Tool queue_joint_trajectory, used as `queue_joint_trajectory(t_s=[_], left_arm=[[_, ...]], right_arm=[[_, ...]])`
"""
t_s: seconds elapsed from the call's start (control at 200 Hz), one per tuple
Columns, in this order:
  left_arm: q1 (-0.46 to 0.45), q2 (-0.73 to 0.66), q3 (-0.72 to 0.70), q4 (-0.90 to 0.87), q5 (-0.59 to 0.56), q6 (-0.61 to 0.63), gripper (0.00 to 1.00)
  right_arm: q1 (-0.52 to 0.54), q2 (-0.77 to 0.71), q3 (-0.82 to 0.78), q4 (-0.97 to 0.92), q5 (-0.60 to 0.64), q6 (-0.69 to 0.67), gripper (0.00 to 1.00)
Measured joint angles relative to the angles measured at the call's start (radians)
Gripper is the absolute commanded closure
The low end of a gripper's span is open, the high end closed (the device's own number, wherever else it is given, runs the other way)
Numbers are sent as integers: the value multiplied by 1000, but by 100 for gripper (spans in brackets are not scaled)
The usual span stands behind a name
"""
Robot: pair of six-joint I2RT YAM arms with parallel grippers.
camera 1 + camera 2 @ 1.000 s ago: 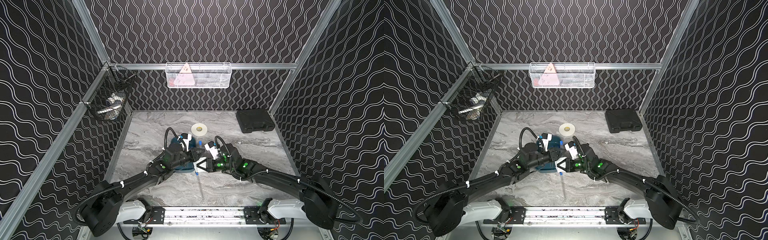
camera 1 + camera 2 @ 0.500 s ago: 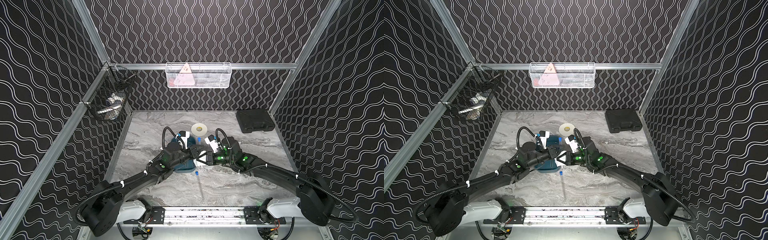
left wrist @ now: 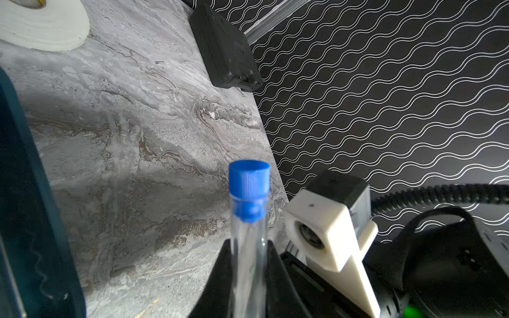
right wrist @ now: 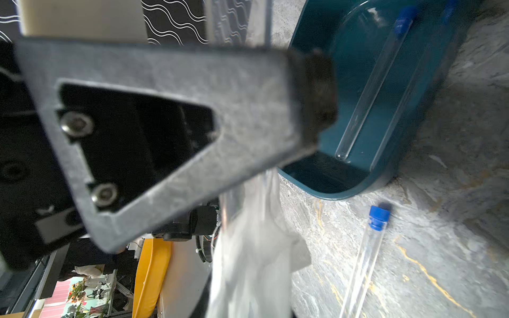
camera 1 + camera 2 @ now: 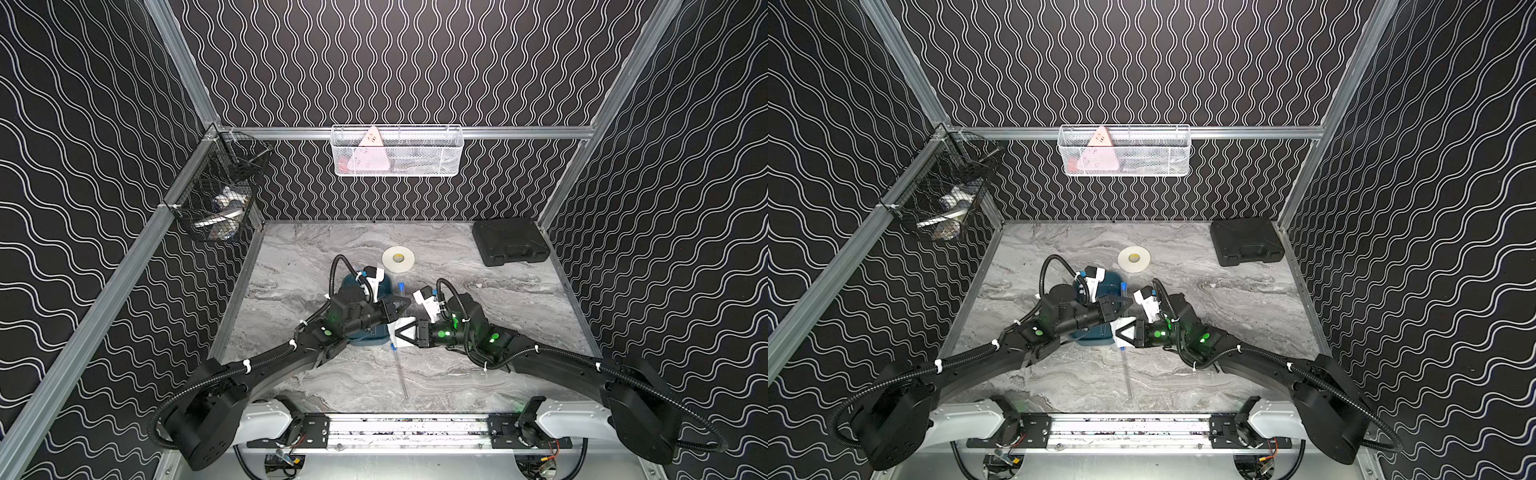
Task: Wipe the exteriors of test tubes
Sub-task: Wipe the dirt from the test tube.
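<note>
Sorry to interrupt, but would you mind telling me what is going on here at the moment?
The robot is wiping test tubes. The left gripper has its jaws shut on a capped test tube, held off the marble table, while the right gripper pinches a white tissue that appears wrapped round the tube's lower part. A second tube lies on the table beside the teal tray, and two more tubes lie inside it.

- Black left arm (image 5: pixel 274 372) and right arm (image 5: pixel 561 359), green status lights (image 5: pixel 446 333).
- Ribbed black cables (image 5: pixel 333 270) with white zip ties (image 5: pixel 247 365).
- White wrist camera housing (image 3: pixel 327 220).
- Right gripper (image 5: pixel 393 333): hollow triangular fingers (image 4: pixel 248 82), silver hex screws (image 4: pixel 77 124).
</note>
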Motion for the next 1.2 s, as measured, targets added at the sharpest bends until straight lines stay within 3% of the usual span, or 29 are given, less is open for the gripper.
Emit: queue_joint_trajectory(t_s=[0.205,0.335,0.695,0.936,1.201], left_arm=[[17,-7,10,11,-12,0,58],[49,-15,29,0,-12,8,55],[83,45,56,8,26,29,61],[83,75,66,36,48,26,76],[83,88,65,62,64,18,85]], right_arm=[[1,0,16,-51,2,0,88],[2,-16,16,-89,6,-4,88],[3,-43,26,-155,8,-31,88],[6,-43,27,-167,5,-34,88],[7,-43,31,-187,11,-38,87]])
